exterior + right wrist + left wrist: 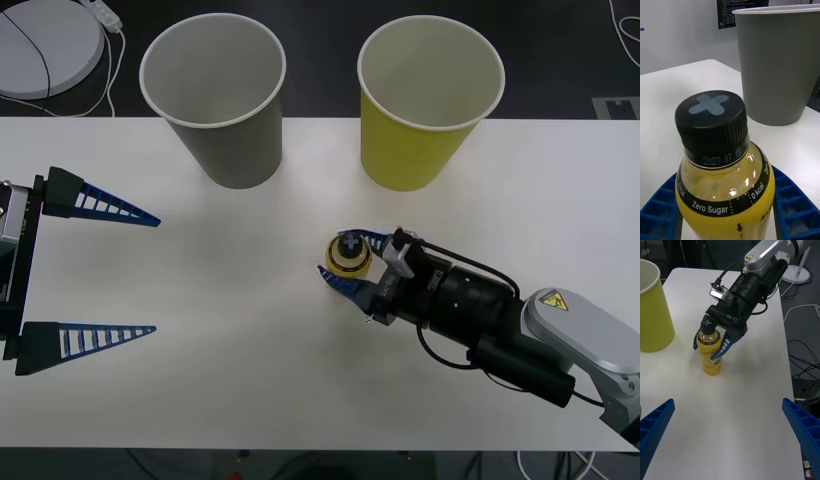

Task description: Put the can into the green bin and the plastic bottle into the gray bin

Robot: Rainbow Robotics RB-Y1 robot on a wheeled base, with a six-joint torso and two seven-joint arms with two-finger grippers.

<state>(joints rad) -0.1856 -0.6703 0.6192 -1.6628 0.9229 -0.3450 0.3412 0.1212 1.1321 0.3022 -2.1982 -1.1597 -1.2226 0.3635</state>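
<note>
The plastic bottle (349, 258) stands upright on the white table, yellow with a black cap (711, 116) marked with a grey cross. My right gripper (333, 256) is closing on the plastic bottle, one blue finger (724, 347) at each side of its body (710, 356). Beyond the bottle stand the gray bin (225, 140) and, to its right, the green bin (415, 150), both upright and empty. The gray bin (778, 67) rises just behind the bottle in the right wrist view. My left gripper (157, 274) hangs open at the table's left side. The can is out of view.
A round white disc (45, 45) with a cable lies off the table at the back left. The table's front edge (300, 447) runs close below the right arm. Cables (801, 352) trail on the floor beside the table.
</note>
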